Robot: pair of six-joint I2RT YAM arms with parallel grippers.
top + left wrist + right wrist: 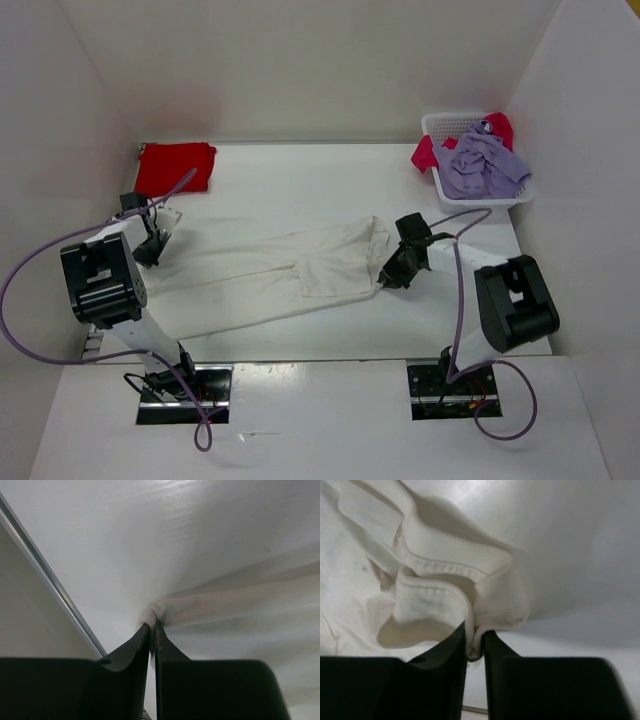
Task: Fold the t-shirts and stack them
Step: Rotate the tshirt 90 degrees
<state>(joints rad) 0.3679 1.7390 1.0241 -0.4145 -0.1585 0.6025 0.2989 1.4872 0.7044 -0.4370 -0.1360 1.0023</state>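
An off-white t-shirt [290,270] lies stretched across the table from left to right. My left gripper [148,250] is at its left end, and in the left wrist view the left gripper [152,626] is shut on a small bunched tip of the off-white t-shirt [240,610]. My right gripper [388,272] is at the shirt's right end. There the right gripper [476,637] pinches a hemmed fold of the off-white t-shirt [430,600]. A folded red t-shirt [176,167] lies at the back left.
A white mesh basket [448,124] at the back right holds a lavender t-shirt [485,168] and a pinkish red one [499,127]. White walls enclose the table [300,185] on three sides. A wall edge [45,575] runs close by the left gripper.
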